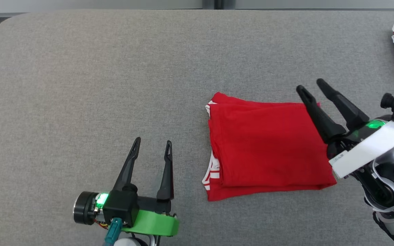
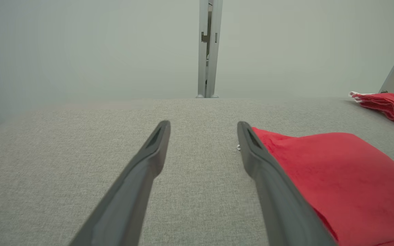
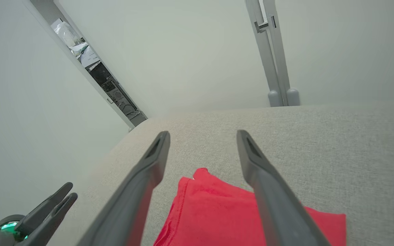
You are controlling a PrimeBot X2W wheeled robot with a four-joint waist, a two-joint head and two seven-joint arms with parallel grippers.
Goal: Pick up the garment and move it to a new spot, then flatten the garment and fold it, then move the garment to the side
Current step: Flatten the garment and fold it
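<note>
1. On the grey table (image 1: 115,68), the folded red garment (image 1: 268,147) is lying flat
2. Right gripper (image 1: 311,85) is hovering open over its far right corner, gripping nothing
3. Left gripper (image 1: 152,141) is hovering open, empty

A partitioned work bay in a lab or workshop.
A grey cloth-covered table (image 1: 80,68) with a rounded corner stands against plain pale partition panels (image 2: 80,51), joined by a metal post (image 2: 209,51) behind its far edge; past the table's far left corner, a gap (image 3: 111,85) shows cluttered equipment.
</note>
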